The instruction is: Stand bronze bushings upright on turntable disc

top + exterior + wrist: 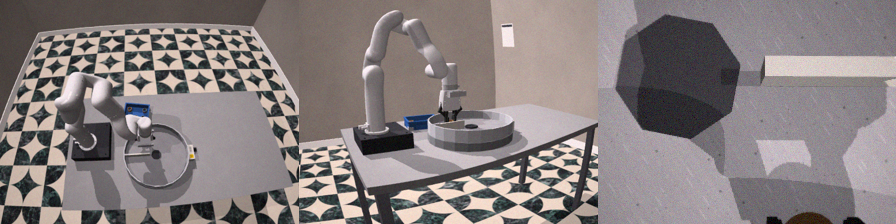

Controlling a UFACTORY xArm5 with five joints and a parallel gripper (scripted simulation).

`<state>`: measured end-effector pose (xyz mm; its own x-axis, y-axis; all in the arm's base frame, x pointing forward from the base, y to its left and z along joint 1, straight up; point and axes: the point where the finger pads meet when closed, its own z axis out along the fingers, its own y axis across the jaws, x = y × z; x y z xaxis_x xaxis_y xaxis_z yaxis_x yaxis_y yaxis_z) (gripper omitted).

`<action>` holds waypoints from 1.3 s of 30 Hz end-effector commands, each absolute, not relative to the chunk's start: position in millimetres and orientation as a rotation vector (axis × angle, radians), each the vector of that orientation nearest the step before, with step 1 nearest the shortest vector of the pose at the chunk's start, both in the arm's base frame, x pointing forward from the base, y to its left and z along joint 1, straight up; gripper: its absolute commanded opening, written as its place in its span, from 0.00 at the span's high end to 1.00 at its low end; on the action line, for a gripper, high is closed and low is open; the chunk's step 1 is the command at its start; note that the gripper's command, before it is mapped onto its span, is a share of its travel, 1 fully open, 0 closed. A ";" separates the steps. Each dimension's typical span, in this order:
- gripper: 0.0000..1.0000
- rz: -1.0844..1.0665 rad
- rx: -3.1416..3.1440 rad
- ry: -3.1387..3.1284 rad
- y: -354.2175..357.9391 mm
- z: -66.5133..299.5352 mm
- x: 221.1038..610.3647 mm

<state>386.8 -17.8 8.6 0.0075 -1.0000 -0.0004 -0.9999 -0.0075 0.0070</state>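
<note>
Bronze bushing, clamped in the pincer low over the disc towards the bench's back-left corner, should go straight down, axis vertical, onto bare disc clear of hub and bar before the fingers part.

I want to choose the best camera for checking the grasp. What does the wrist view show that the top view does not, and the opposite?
Only the wrist view shows the bronze bushing held at the bottom edge, between the dark fingertips.

Only the top view shows the blue crate with bushings inside, the arm base and the whole rim.

Both show the dark hub, the pale bar beside it and the grey disc.
</note>
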 end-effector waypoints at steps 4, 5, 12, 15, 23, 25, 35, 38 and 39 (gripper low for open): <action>0.58 -0.004 2.228 -2.212 -17.9 9.7 388.2; 0.58 -0.004 2.228 -2.212 -17.9 9.7 388.2; 0.58 -0.004 2.228 -2.212 -17.9 9.7 388.2; 0.58 -0.004 2.228 -2.212 -17.9 9.7 388.2; 0.58 -0.004 2.228 -2.212 -17.9 9.7 388.2; 0.58 -0.004 2.228 -2.212 -17.9 9.7 388.2; 0.58 -0.004 2.228 -2.212 -17.9 9.7 388.2; 0.58 -0.004 2.228 -2.212 -17.9 12.0 388.3; 0.58 -0.004 2.228 -2.212 -17.9 13.8 388.3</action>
<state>386.6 -17.8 9.1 0.0075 -1.0000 -0.0004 -0.9999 -0.0075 0.0075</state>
